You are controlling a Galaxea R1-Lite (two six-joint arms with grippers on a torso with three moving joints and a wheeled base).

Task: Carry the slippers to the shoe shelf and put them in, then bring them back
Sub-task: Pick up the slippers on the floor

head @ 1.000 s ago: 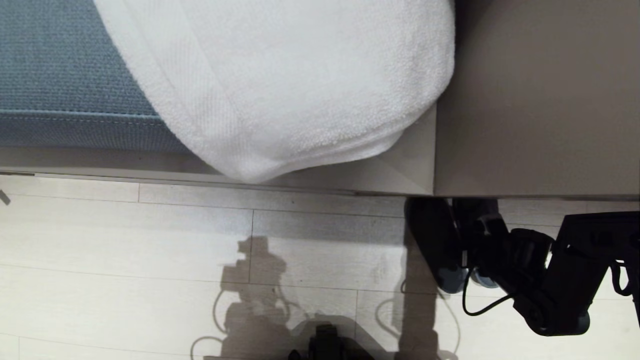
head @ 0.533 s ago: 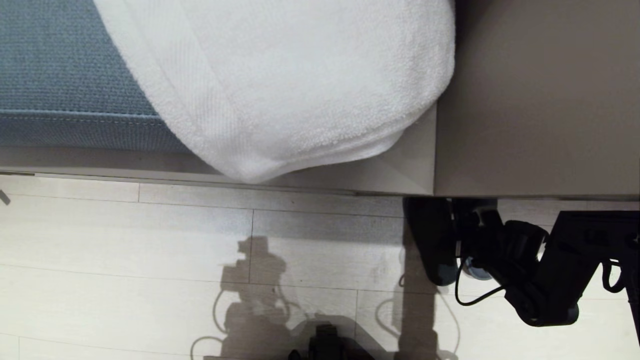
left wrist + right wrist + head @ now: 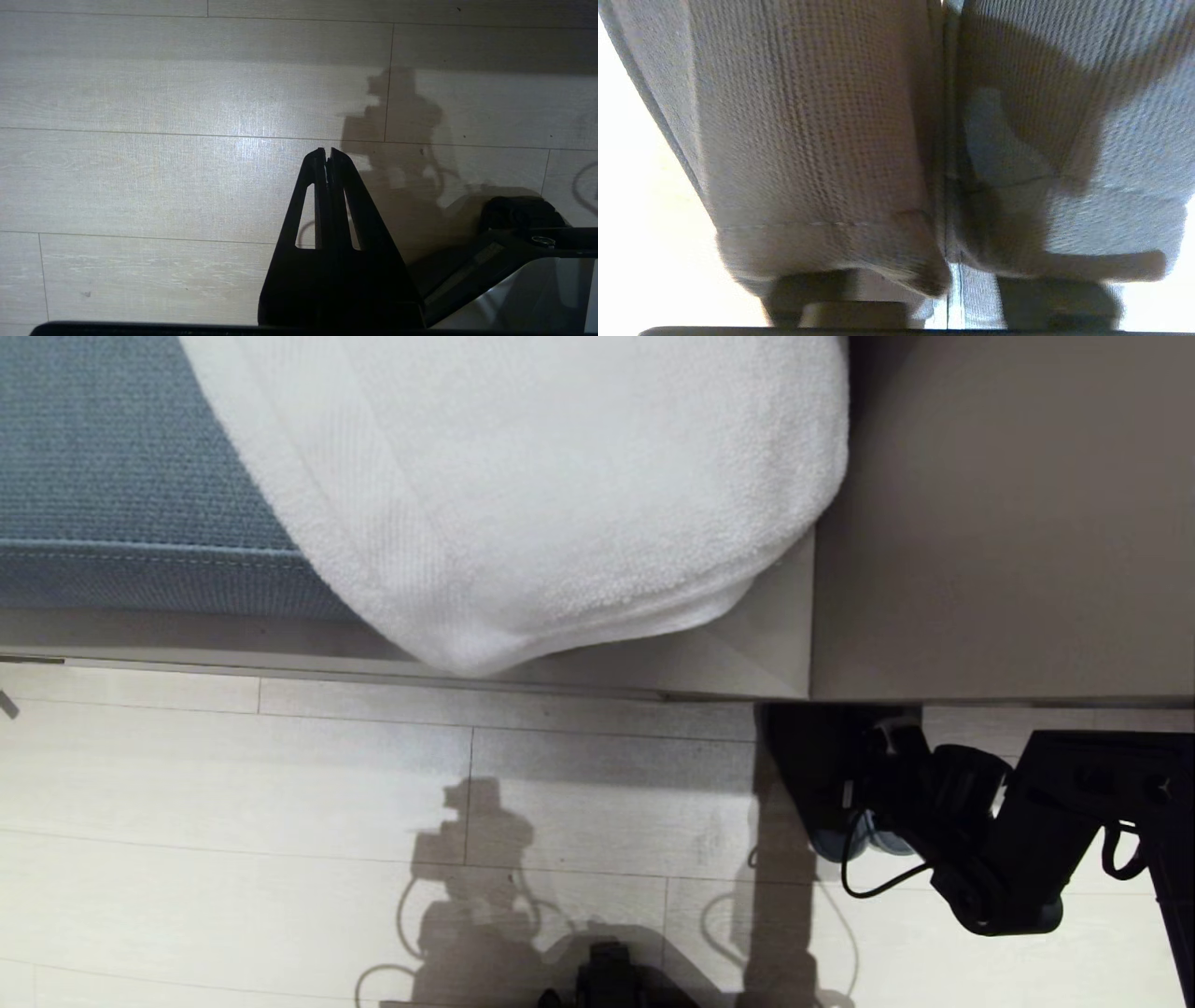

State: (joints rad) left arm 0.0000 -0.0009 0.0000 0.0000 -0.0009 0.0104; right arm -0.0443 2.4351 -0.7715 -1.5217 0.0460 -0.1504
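The slippers [image 3: 814, 775], a dark blue-grey pair, lie side by side on the floor, toes under the edge of the grey-beige top board [image 3: 1004, 523]. Their paler heels [image 3: 840, 845] stick out towards me. My right gripper [image 3: 857, 782] reaches into them from the right. In the right wrist view the slippers [image 3: 822, 140] fill the picture, and one dark finger [image 3: 808, 298] sits in each opening. The slippers' inner sides are squeezed between the jaws of the right gripper [image 3: 952, 298]. The shoe shelf is hidden under the board. My left gripper [image 3: 327, 150] hangs shut over bare floor.
A white towel [image 3: 523, 495] lies over the blue cushioned bench [image 3: 112, 457] and hangs past its front edge. Pale plank floor [image 3: 280, 803] spreads in front of the bench. A dark part of my own body [image 3: 607, 980] shows at the bottom edge.
My right arm has pushed a little further towards the board's edge. The slippers' heels have slid slightly the same way.
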